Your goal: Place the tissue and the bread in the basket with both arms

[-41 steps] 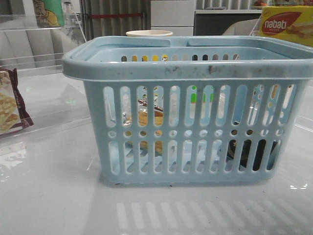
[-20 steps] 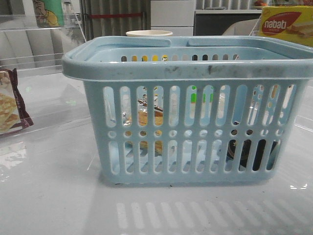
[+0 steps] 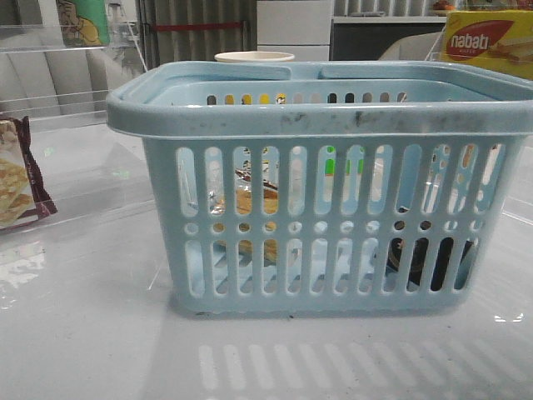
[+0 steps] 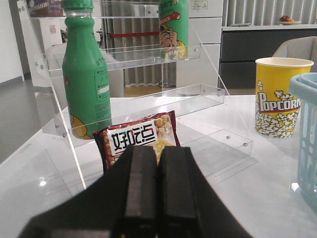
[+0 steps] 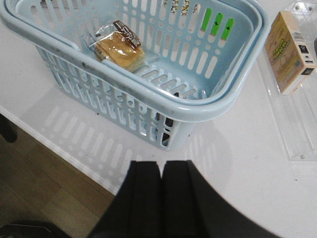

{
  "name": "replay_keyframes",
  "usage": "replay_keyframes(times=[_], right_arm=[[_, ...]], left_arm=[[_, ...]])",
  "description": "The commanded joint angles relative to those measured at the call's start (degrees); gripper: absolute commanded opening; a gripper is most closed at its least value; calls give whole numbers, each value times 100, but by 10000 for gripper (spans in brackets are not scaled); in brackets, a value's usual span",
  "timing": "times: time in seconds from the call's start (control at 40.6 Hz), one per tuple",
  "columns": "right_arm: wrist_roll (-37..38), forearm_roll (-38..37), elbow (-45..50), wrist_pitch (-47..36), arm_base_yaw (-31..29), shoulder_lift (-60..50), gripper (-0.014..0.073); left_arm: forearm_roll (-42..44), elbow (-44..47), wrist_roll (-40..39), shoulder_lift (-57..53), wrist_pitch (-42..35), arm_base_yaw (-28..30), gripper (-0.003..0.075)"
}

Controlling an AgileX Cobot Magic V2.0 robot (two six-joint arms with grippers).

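Nearest, in the right wrist view: right gripper clenched, jaws pressed together on nothing, poised over the table edge and well clear of the basket. Judged withdrawn, load delivered.

Left gripper likewise clenched and empty, facing the maroon-edged snack packet propped against the clear acrylic shelf, beside the green bottle. Aimed away from the basket, so apparently parked.

Farther in: bread lying on the basket floor toward one end, label upward; seen through the slots in the front view. Tissue visible only as a dark mass low behind the slots at the opposite end; identity judged, not confirmed. Separate ends consistent with one arm per item.

Beyond: popcorn cup and nabati box, untouched. Task judged complete.
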Motion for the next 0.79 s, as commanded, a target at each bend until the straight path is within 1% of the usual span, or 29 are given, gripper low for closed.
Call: replay_keyframes(times=[0.0,0.099,0.246,0.345,0.419,0.518,0.69,0.764], right_arm=[[-41,-6,86,-749,-270,-238,28],[-41,-1,574,-1649,-677,-680,28],[-41,-1,1640,-3375,-1180,-1349,28],[-41,-1,2335,-4210,-1425,-1764,28],[-41,-1,2852,-4651,-1560,-2067,28],[-41,-1,3455,-5032,-1648,-2415,28],[-41,-1,4294,-5411,-1714,-2953,28],[-41,-1,4542,-5580,-1735,-2962,28]], left_arm=[[-15,6,-48,-102,-516,-43,91],[-15,6,-48,-102,-516,-43,91],[-15,6,-48,-102,-516,-43,91],[-15,6,-48,-102,-516,-43,91],[-15,6,-48,-102,-516,-43,91],[-15,6,-48,-102,-516,-43,91],[-15,6,-48,-102,-516,-43,91],[-15,6,-48,-102,-516,-43,91]])
